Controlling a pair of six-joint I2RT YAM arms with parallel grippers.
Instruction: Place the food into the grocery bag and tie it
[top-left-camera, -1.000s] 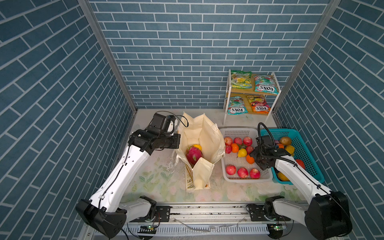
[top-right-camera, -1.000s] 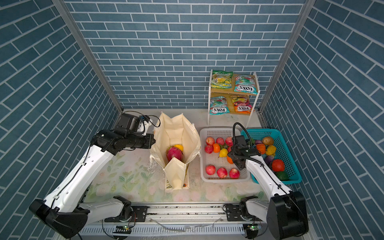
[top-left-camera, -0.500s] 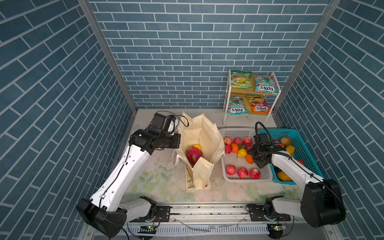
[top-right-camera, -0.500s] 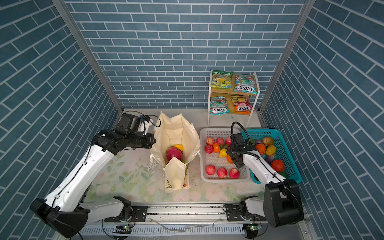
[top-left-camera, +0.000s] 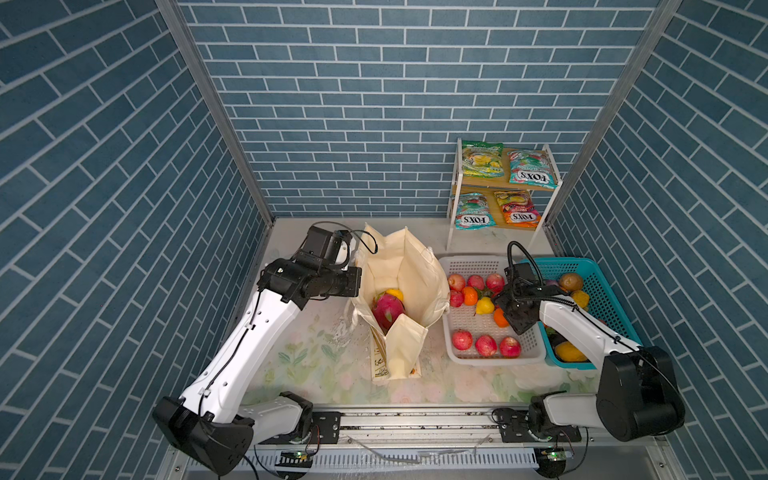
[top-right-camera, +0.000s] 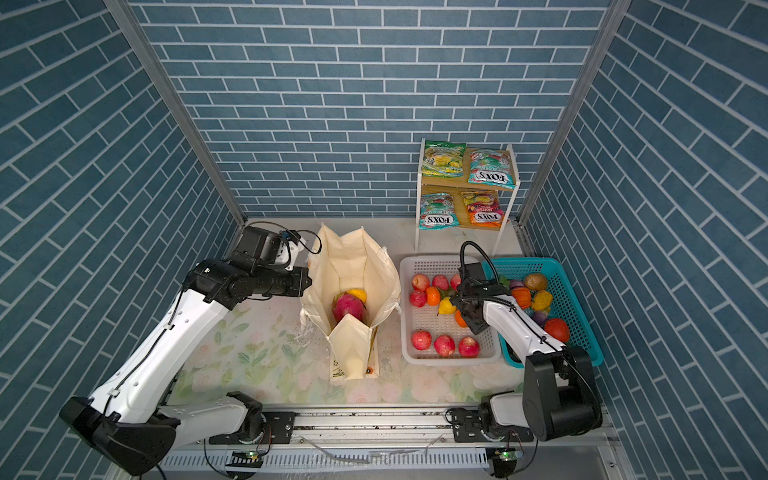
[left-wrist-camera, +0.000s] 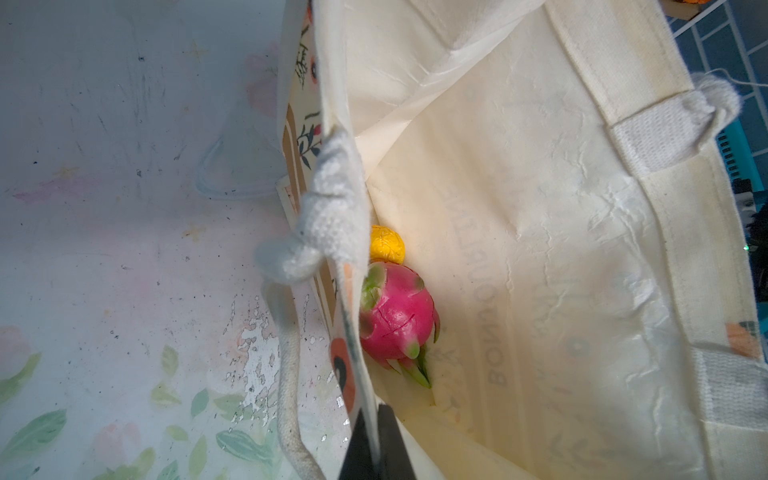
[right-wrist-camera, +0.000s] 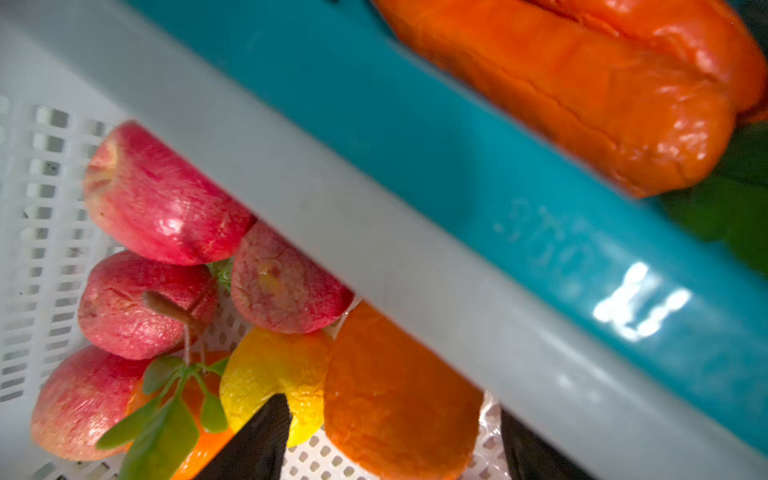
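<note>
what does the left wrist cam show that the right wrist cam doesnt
Left wrist only: the inside of the grocery bag, with a dragon fruit and a yellow fruit at its bottom, and the left gripper shut on the bag's wall.
Right wrist only: the white basket holding red apples and an orange, which the open right gripper straddles, plus a lobed orange vegetable in the teal basket.
Shared: only a sliver of the teal basket, at the left wrist view's edge.
</note>
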